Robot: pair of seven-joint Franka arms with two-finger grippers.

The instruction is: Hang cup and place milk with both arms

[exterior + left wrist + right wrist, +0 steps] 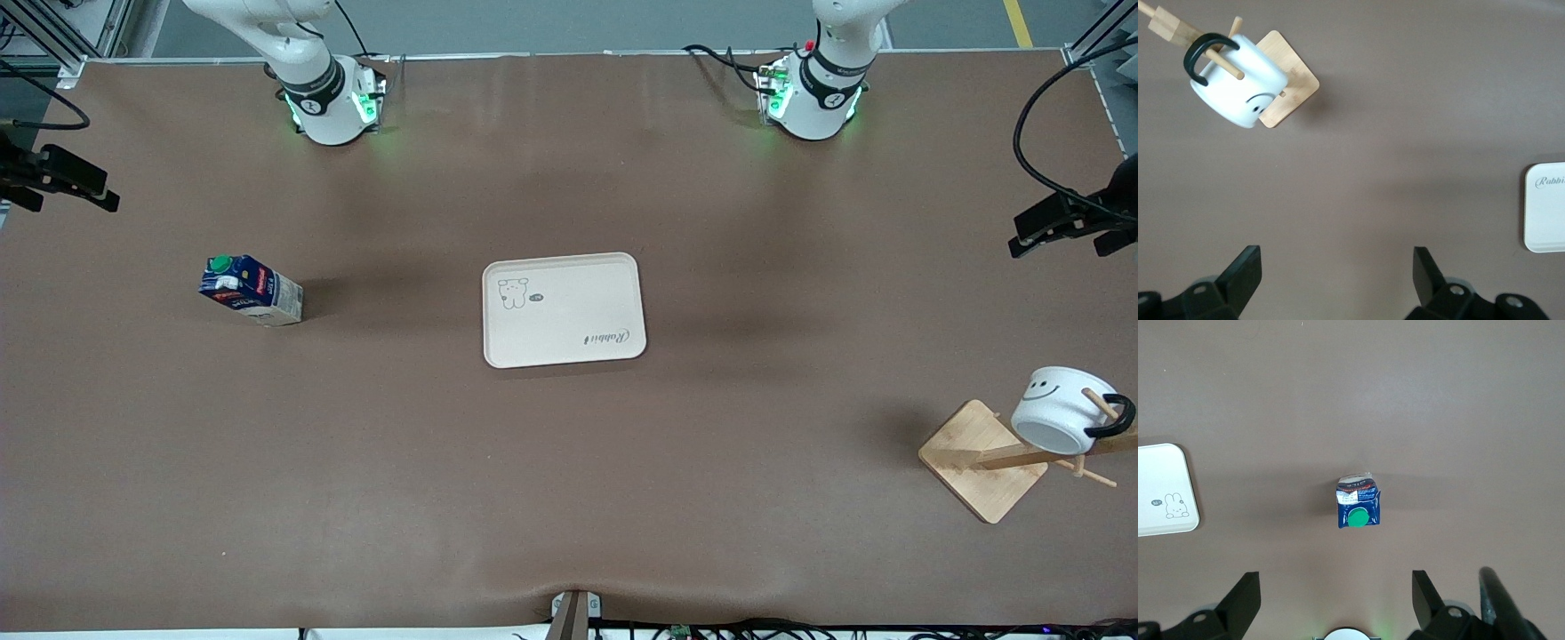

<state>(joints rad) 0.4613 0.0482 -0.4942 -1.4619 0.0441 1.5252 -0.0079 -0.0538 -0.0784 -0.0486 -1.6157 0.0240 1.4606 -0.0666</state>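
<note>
The cup (1062, 409) hangs by its black loop handle on a peg of a wooden rack (978, 462), toward the left arm's end of the table. It also shows in the left wrist view (1238, 83). The milk (252, 289) stands upright on the table toward the right arm's end, green cap on top. My left gripper (1337, 267) is open and empty, high over bare table. My right gripper (1336, 590) is open and empty, high over the table with the milk (1359, 501) below it. Both hands are at the edges of the front view.
A cream tray (563, 308) with a rabbit drawing lies at the table's middle, between milk and rack. The arm bases (329, 98) (813, 89) stand along the table's edge farthest from the front camera. My black grippers (53, 178) (1067, 222) jut in at both ends.
</note>
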